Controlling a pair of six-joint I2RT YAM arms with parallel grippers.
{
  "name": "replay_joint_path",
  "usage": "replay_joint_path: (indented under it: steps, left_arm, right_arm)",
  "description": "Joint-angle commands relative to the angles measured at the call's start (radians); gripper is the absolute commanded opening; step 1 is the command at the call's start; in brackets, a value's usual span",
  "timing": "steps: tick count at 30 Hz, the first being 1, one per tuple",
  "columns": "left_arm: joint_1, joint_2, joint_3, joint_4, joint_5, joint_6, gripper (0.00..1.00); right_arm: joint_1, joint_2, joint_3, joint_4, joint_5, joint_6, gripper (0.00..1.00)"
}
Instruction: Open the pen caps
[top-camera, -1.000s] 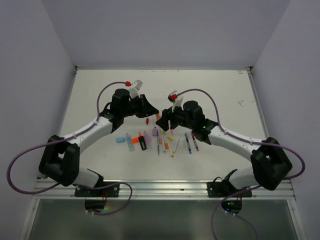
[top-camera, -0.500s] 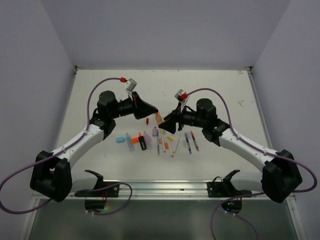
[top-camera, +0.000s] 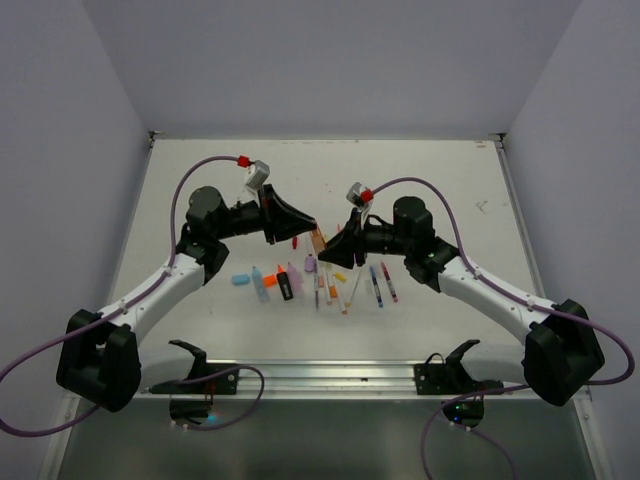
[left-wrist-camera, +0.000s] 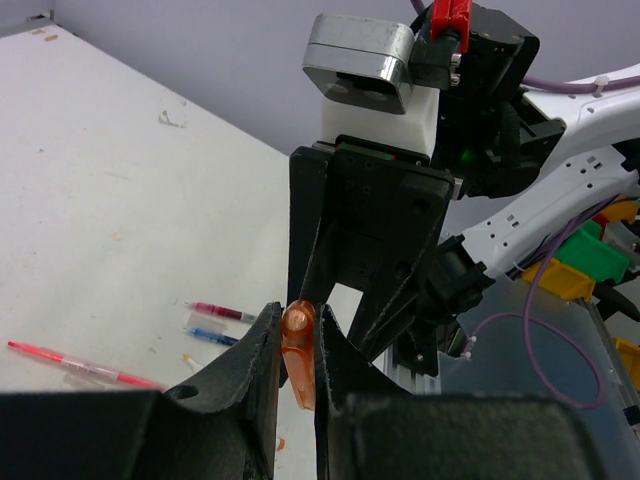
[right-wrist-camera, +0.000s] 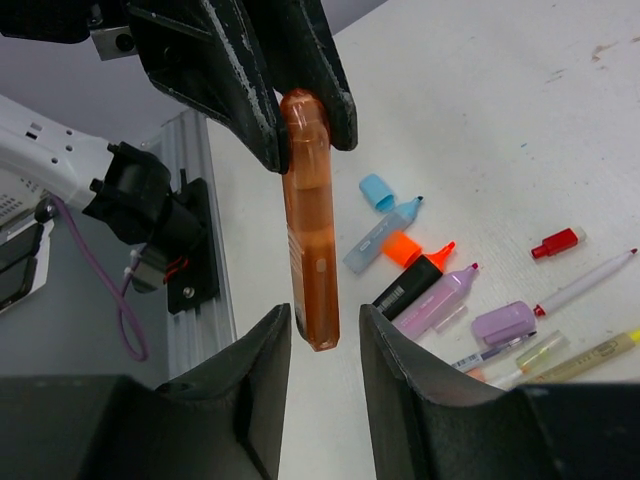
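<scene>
Above the counter (top-camera: 440, 190), mid-air: left gripper (left-wrist-camera: 298, 318) jaws clamp one end of the orange pen (right-wrist-camera: 310, 220). Right gripper (right-wrist-camera: 325, 320) has closed in since a second ago. Its jaws straddle the free end, narrowing, not yet clamped. Handover judged next.

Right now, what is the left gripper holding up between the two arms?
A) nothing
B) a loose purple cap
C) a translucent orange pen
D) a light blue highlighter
C: the left gripper is clamped on one end of a translucent orange pen, and the pen's free end hangs between the parted fingers of the right gripper.
</scene>
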Motion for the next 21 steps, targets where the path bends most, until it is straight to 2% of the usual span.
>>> replay_joint_path:
  steps: [1,16,18,21]
  left_arm:
    - [-0.003,-0.023,-0.009,0.073,0.04,-0.019,0.0]
    - [-0.009,-0.013,-0.024,0.124,0.034,-0.051,0.0]
    - [-0.009,-0.013,-0.021,0.131,0.032,-0.059,0.0]
    - [-0.009,-0.009,-0.015,0.148,0.032,-0.068,0.0]
  right_arm:
    - [0.002,-0.032,0.045,0.027,-0.027,0.0,0.36]
    - [0.002,-0.021,0.059,0.101,-0.078,0.046,0.31]
    - [0.002,-0.015,0.059,0.103,-0.082,0.048,0.29]
    - [0.002,-0.009,0.053,0.101,-0.084,0.046,0.22]
